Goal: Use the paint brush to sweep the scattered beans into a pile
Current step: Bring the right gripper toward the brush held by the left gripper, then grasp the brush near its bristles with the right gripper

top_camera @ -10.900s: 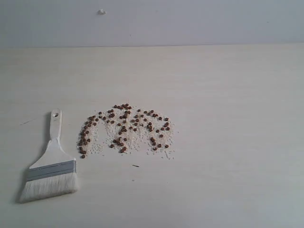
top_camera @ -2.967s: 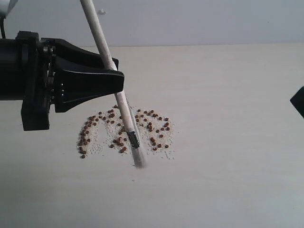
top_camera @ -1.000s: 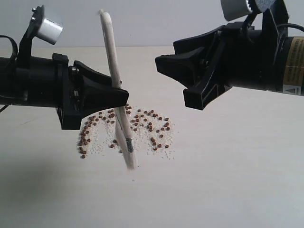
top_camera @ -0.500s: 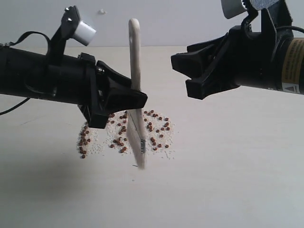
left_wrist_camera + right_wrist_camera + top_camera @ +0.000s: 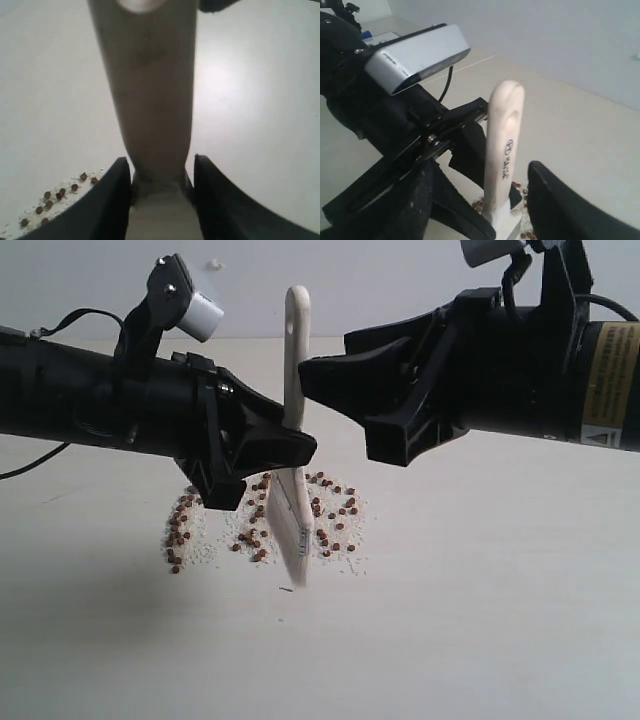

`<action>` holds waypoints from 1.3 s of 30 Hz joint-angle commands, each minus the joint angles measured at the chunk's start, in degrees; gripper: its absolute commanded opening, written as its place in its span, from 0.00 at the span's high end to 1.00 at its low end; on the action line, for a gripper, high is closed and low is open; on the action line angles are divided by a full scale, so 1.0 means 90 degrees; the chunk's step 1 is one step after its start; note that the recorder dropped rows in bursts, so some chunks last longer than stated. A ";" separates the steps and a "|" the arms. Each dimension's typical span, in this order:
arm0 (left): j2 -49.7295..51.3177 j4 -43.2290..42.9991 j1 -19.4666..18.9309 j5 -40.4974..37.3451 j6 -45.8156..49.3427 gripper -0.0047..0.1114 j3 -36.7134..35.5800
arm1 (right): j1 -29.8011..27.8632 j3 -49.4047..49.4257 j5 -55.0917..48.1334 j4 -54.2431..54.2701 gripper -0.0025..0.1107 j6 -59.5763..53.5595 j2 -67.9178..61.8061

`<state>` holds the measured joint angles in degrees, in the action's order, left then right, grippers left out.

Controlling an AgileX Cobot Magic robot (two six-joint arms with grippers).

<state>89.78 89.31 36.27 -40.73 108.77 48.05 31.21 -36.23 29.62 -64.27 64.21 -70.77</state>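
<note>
The paint brush (image 5: 296, 380) stands nearly upright, handle up, with its bristles low over the beans (image 5: 338, 518), which lie scattered among white grains on the pale table. My left gripper (image 5: 292, 453) is shut on the brush just above the ferrule; in the left wrist view the handle (image 5: 150, 95) rises between the black fingers (image 5: 114, 200). My right gripper (image 5: 340, 408) is open beside the upper handle. In the right wrist view the handle (image 5: 503, 140) stands between the spread fingers (image 5: 555, 200), touching neither.
The left arm and its wrist camera (image 5: 417, 56) fill the left side of the right wrist view. More beans (image 5: 178, 532) lie at the left end of the scatter. A pale wall (image 5: 400, 280) borders the table's far edge.
The left gripper has carried the brush rightward and stood it more upright over the last second. The open right gripper has moved left, bringing its fingers around the handle.
</note>
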 commanded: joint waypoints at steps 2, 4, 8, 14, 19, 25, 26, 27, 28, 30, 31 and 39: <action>0.0011 0.0171 0.0036 0.0003 0.0054 0.96 0.0135 | 0.0126 -0.0022 -0.0165 0.0151 0.48 -0.0010 0.0002; 0.0011 0.0179 0.0036 0.0003 0.0054 0.96 0.0135 | 0.0126 -0.0022 -0.0178 0.0151 0.48 -0.0010 -0.0028; 0.0011 0.0313 0.0036 0.0003 0.0054 0.96 0.0161 | 0.0126 -0.0022 0.0008 0.0151 0.48 -0.0219 -0.0183; 0.0011 0.0313 0.0036 -0.0009 0.0054 0.96 0.0177 | 0.0126 -0.0022 -0.0032 0.0160 0.52 -0.0156 -0.0048; 0.0011 0.0223 0.0036 -0.0009 0.0027 0.96 0.0210 | 0.0126 -0.0022 -0.0905 -0.0088 0.49 0.0183 0.0270; 0.0011 0.0237 0.0036 -0.0009 0.0027 0.96 0.0227 | 0.0126 -0.0077 -0.3068 -0.0058 0.30 0.0024 0.1072; 0.0011 0.0238 0.0036 -0.0009 0.0015 0.96 0.0226 | 0.0126 -0.0092 -0.3110 -0.0058 0.29 0.0024 0.1280; 0.0011 0.0238 0.0036 -0.0034 0.0014 0.96 0.0226 | 0.0126 -0.0092 -0.3023 -0.0058 0.28 0.0024 0.1494; 0.0011 0.0238 0.0036 -0.0034 0.0014 0.96 0.0226 | 0.0126 -0.0092 -0.2966 -0.0058 0.28 0.0076 0.1686; 0.0011 0.0253 0.0036 -0.0034 0.0014 0.96 0.0226 | 0.0126 0.0047 -0.2950 0.0225 0.28 0.0141 0.1961; 0.0011 0.0289 0.0036 -0.0034 0.0014 0.96 0.0226 | 0.0126 0.0163 -0.2878 0.0441 0.29 0.0175 0.2023; 0.0016 0.0359 0.0036 -0.0146 -0.0011 0.96 0.0230 | 0.0126 0.0546 -0.1177 0.0993 0.29 -0.0044 0.1099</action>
<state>89.87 91.24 36.27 -40.92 108.99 49.76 32.19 -31.37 13.41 -56.57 65.11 -57.59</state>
